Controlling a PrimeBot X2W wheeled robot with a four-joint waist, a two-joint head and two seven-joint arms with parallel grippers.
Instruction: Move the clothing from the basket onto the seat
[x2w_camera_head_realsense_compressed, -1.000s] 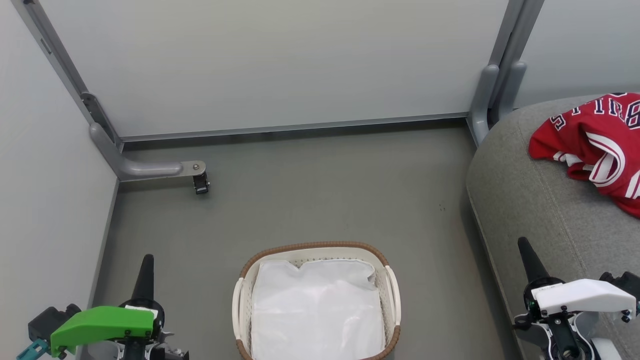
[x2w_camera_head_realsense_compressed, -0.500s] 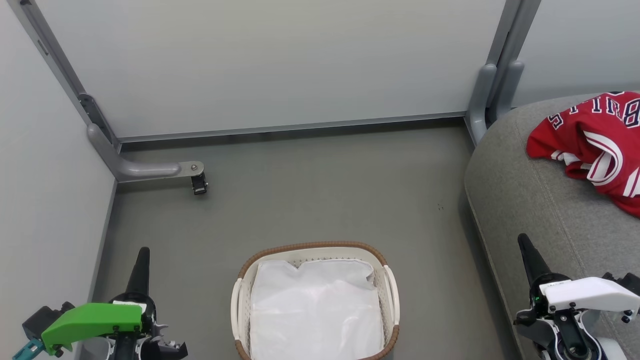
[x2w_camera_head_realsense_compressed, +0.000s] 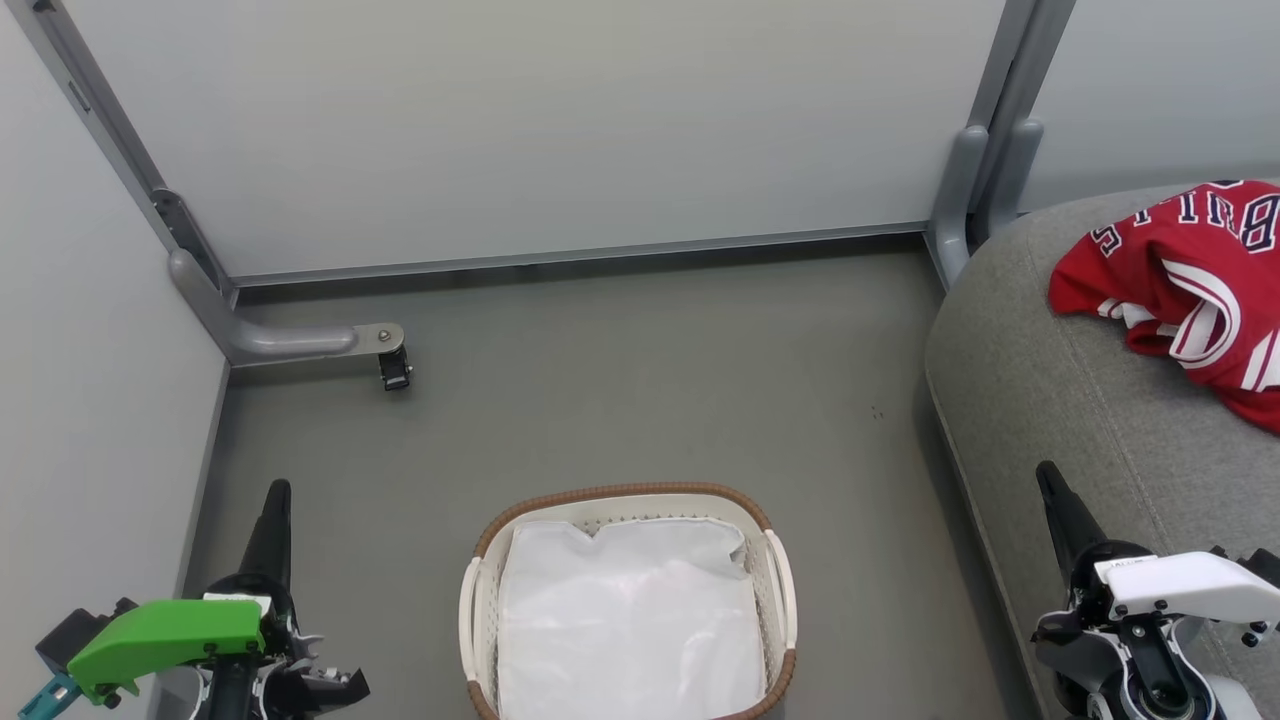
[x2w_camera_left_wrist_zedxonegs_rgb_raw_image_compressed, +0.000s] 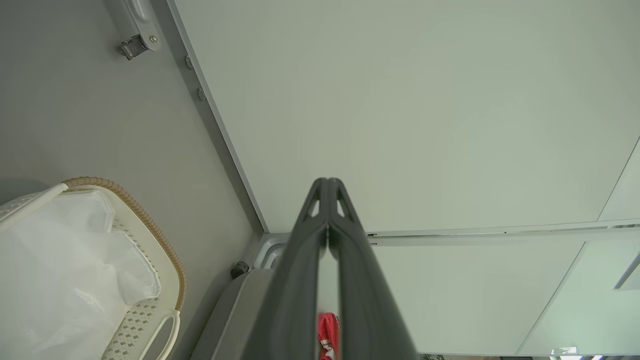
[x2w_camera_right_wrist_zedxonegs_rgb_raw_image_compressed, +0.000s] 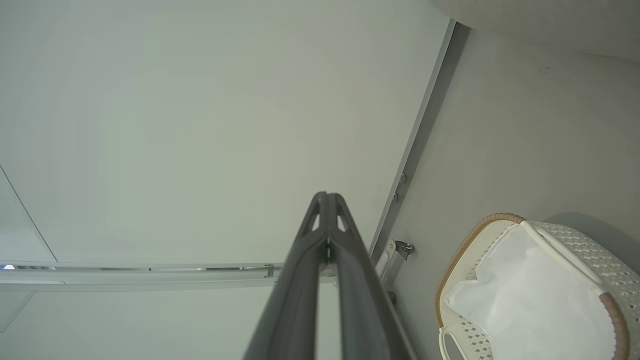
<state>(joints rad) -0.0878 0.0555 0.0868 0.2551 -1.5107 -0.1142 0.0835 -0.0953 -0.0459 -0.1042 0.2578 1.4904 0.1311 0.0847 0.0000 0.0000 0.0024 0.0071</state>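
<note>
The red clothing (x2w_camera_head_realsense_compressed: 1190, 290) with white stripes and lettering lies crumpled on the grey seat (x2w_camera_head_realsense_compressed: 1050, 400) at the right. A sliver of the red clothing (x2w_camera_left_wrist_zedxonegs_rgb_raw_image_compressed: 328, 332) shows between the left fingers in the left wrist view. The cream basket (x2w_camera_head_realsense_compressed: 625, 497) with its brown rim stands on the floor at bottom centre, holding a white sheet lining (x2w_camera_head_realsense_compressed: 630, 620). The basket (x2w_camera_left_wrist_zedxonegs_rgb_raw_image_compressed: 150, 235) and basket (x2w_camera_right_wrist_zedxonegs_rgb_raw_image_compressed: 480, 230) also show in the wrist views. My left gripper (x2w_camera_head_realsense_compressed: 275, 495) is shut and empty at the lower left. My right gripper (x2w_camera_head_realsense_compressed: 1048, 475) is shut and empty beside the seat's edge.
Pale partition panels (x2w_camera_head_realsense_compressed: 560, 130) close off the back and left side. A grey support foot with a small black caster (x2w_camera_head_realsense_compressed: 393, 370) juts onto the floor at the left. A grey post (x2w_camera_head_realsense_compressed: 975, 190) stands at the seat's back corner. Grey floor (x2w_camera_head_realsense_compressed: 640, 380) lies between basket and wall.
The whole head view has shifted slightly, so the camera moved. Both grippers sit a little higher in the view, still shut. The clothing and basket lie as before.
</note>
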